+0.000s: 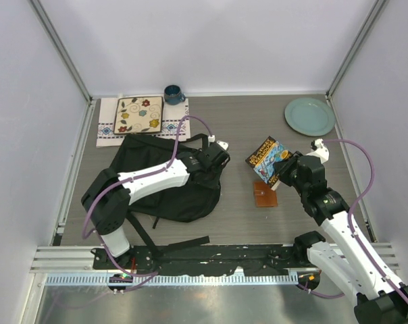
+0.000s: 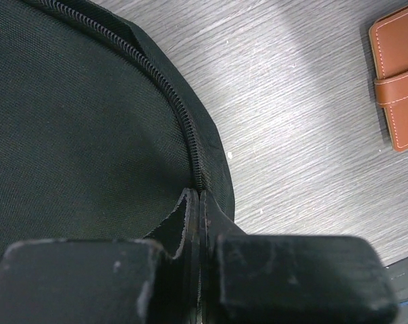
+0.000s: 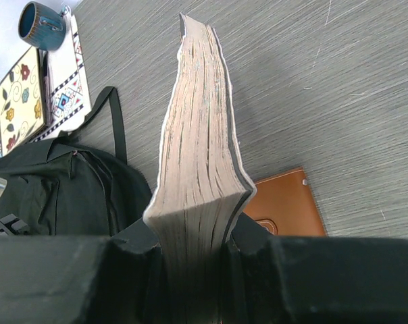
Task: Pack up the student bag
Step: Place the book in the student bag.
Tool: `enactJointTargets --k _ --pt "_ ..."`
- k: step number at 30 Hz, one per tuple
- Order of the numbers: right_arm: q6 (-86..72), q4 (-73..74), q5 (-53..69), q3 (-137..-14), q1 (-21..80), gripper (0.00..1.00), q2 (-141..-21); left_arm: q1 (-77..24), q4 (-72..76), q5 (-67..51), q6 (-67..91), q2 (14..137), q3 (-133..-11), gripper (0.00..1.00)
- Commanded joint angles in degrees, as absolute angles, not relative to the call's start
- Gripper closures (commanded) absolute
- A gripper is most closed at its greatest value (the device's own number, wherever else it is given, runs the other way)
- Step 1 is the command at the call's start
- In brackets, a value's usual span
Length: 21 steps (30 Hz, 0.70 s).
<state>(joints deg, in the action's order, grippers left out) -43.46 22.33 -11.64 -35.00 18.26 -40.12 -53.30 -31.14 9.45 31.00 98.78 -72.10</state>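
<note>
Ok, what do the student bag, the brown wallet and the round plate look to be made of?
The student bag: matte black woven fabric, probably nylon or polyester; fine weave and a coil zipper show. The wallet: smooth brown leather or imitation, with pale edge stitching and a snap tab. The plate: pale green, smooth, rimmed; looks like glazed ceramic, though plastic is possible.
</note>
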Motion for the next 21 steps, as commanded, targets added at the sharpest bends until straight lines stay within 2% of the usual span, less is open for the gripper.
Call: enactJointTargets --k 1,11,21 --pt "-44.12 16.61 -11.60 -35.77 18.37 1.00 -38.76 -53.61 -31.73 11.07 30.76 98.35 -74.36 1.00" --pt "-42.45 16.17 -5.98 -36.83 18.28 0.99 -37.53 -53.44 -33.13 17.22 28.66 91.86 -76.90 1.00" --pt "-40.87 12.49 11.32 -37.70 18.19 0.99 -37.97 -47.39 -36.38 21.62 27.07 79.90 -76.91 1.00"
